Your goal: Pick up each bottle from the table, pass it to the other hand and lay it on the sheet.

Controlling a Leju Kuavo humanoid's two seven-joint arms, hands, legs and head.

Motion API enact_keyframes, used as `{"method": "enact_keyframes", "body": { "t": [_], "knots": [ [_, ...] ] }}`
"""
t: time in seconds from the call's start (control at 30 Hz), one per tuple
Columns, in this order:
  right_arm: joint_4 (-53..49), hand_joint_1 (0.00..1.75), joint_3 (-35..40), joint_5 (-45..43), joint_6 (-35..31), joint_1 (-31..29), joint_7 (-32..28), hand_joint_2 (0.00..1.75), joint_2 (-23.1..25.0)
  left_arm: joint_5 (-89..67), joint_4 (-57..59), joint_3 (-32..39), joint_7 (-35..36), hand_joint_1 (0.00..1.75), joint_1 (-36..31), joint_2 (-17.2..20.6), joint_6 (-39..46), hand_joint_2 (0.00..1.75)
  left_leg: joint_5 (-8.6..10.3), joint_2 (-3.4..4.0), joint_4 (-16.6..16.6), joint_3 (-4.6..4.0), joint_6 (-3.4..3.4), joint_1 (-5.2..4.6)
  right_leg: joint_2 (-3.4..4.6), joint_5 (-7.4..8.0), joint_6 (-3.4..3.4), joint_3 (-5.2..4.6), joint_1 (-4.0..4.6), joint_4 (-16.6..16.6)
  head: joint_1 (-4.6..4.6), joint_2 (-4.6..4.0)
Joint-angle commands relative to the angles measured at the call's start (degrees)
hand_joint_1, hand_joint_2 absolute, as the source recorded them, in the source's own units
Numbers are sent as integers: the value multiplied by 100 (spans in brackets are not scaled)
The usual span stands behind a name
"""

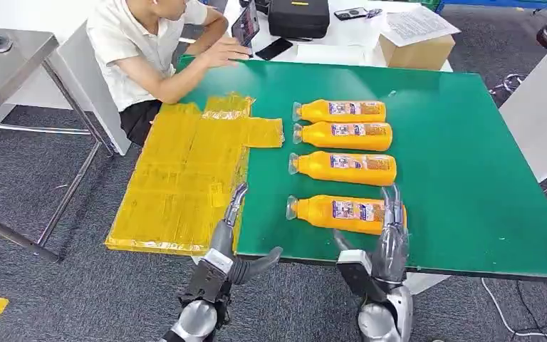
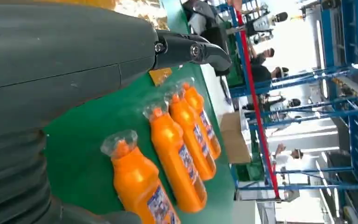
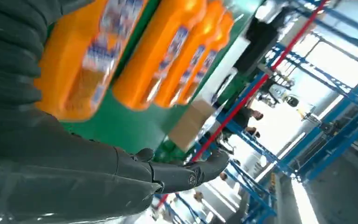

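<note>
Several orange bottles lie side by side on the green table [image 1: 463,157], caps toward the yellow sheet [image 1: 178,178] that covers the table's left end. The nearest bottle [image 1: 338,211] [image 2: 140,186] [image 3: 81,51] lies close to the front edge. My right hand [image 1: 388,239] [image 3: 74,172] reaches over the front edge with its fingers spread above that bottle's base end, and nothing is gripped. At the sheet's near right corner my left hand [image 1: 228,239] [image 2: 65,70] is held open, fingers pointing forward, left of the nearest bottle's cap.
A person [image 1: 149,50] sits at the far left corner with a forearm on the table edge. Behind the table are a cardboard box [image 1: 417,43], a black case [image 1: 298,18] and a phone [image 1: 273,48]. A grey metal table [image 1: 7,57] stands to the left.
</note>
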Motion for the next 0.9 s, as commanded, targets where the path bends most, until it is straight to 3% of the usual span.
{"method": "enact_keyframes", "body": {
  "t": [0.03, 0.2, 0.43, 0.9],
  "knots": [
    [2248, 0, -185, 889, -29, -1464, 511, 175, -827, 200, 986, -260, -39, 0, -622, -128, -98, 175, -1, 9, -8, 27, -7, 4, 16, 7, -7, 26, 4, -14, -2, 0],
    [3127, 0, -38, 1430, -9, -1890, 775, 175, -1033, 228, 866, -342, -30, 0, -579, -86, -31, 175, 2, 3, -6, 22, 1, -3, 7, 3, -3, 21, -4, -8, -2, 0],
    [3383, 0, 126, 1529, 68, -1996, 827, 175, -1076, 317, 814, -304, -34, 0, -556, -69, -61, 175, 1, 5, -2, 16, 1, -1, 10, 3, -3, 15, -1, -5, -4, 0],
    [3183, 0, 505, 1166, 361, -1728, 604, 175, -994, 322, 649, -402, -13, 0, -518, -35, -90, 175, 0, 0, -3, 19, -1, 0, 5, 0, -6, 20, 0, -5, -4, 0]
  ]
}}
